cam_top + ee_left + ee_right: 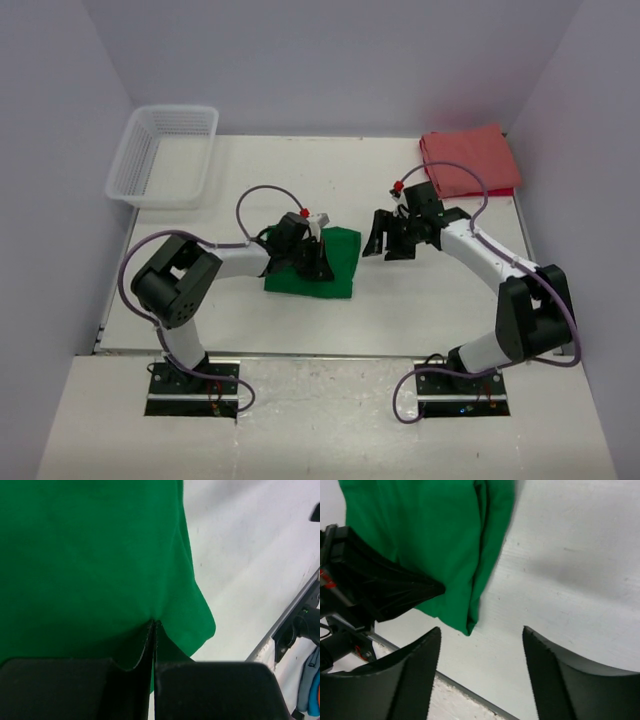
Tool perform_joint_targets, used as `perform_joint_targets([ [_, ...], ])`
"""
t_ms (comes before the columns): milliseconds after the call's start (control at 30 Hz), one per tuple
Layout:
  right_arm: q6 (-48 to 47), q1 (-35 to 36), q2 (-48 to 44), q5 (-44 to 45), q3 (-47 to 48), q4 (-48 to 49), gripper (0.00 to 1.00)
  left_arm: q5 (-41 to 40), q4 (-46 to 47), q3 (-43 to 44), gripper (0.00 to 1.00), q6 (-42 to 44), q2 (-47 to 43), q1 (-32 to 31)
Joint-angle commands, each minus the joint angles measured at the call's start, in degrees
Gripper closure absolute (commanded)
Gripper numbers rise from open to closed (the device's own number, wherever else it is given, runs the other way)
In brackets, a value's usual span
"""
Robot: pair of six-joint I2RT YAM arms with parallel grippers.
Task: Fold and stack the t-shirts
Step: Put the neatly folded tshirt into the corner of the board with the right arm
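Left wrist: green t-shirt (90, 555) beneath hand (154, 625)

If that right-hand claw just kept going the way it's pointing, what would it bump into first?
Most likely the bare white table, beside the edge of the folded green shirt. The open right gripper frames mostly tabletop between its jaws, though depth is unclear and it might brush the cloth.

White mesh basket (158, 195) on white table (420, 300), far-left corner

The white table (430, 290) bears a green t-shirt (343, 262), a salmon-red t-shirt (465, 158) (far right corner) and a basket (128, 160).
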Motion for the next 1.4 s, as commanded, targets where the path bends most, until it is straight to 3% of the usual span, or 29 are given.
perform_joint_targets([
  [0,2.1,2.1,-0.3,3.1,-3.0,4.3,0.29,-0.5,-0.2,-4.8,1.0,-1.5,-4.4,-1.2],
  [267,8.7,6.3,-3.1,2.5,-14.7,13.8,0.23,-0.9,0.4,-10.0,1.0,-4.0,-11.1,-4.1],
  [633,17.7,12.5,-5.2,5.2,-26.8,25.2,0.24,0.7,3.8,-4.0,1.0,-6.2,-2.8,-9.8],
  [1000,19.7,12.5,-6.3,10.3,-28.6,23.5,0.24,0.4,0.9,2.4,1.0,-3.8,0.7,-10.0],
  [1367,20.1,12.5,-4.4,14.5,-24.9,20.6,0.23,-5.2,-10.1,3.7,1.0,-1.5,-11.3,-10.0],
])
